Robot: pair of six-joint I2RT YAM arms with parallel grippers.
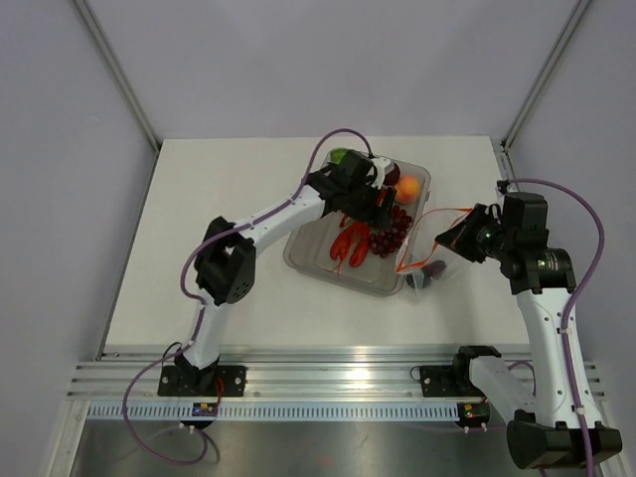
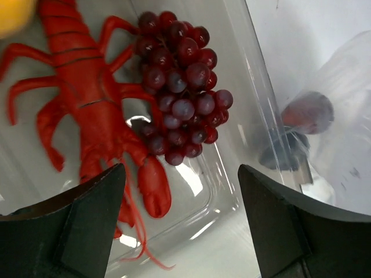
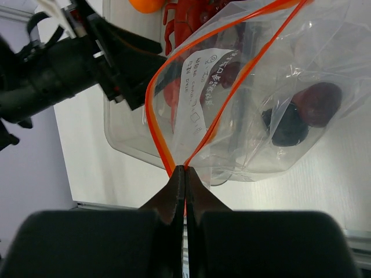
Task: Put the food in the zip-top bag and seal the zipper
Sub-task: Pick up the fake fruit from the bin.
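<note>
The clear zip-top bag point(image 3: 272, 133) has its mouth spread open beside the tray. My right gripper point(image 3: 184, 172) is shut on one end of its red-orange zipper point(image 3: 155, 124). A dark plum point(image 3: 319, 103) and a darker piece point(image 3: 287, 125) lie inside the bag. My left gripper point(image 2: 181, 226) is open and empty, hovering over the red lobster point(image 2: 93, 98) and purple grapes point(image 2: 181, 87) in the tray. From above, the left gripper point(image 1: 381, 211) is over the tray, the right gripper point(image 1: 444, 238) holds the bag point(image 1: 427, 260), and the peach point(image 1: 408, 186) lies at the back.
The clear-grey plastic tray point(image 1: 303, 248) stands mid-table, with the green pepper point(image 1: 340, 155) at its far corner and a yellow fruit point(image 2: 14, 14) beside the lobster. The bag lies against the tray's right wall point(image 2: 255, 98). The left arm point(image 3: 58, 75) shows in the right wrist view.
</note>
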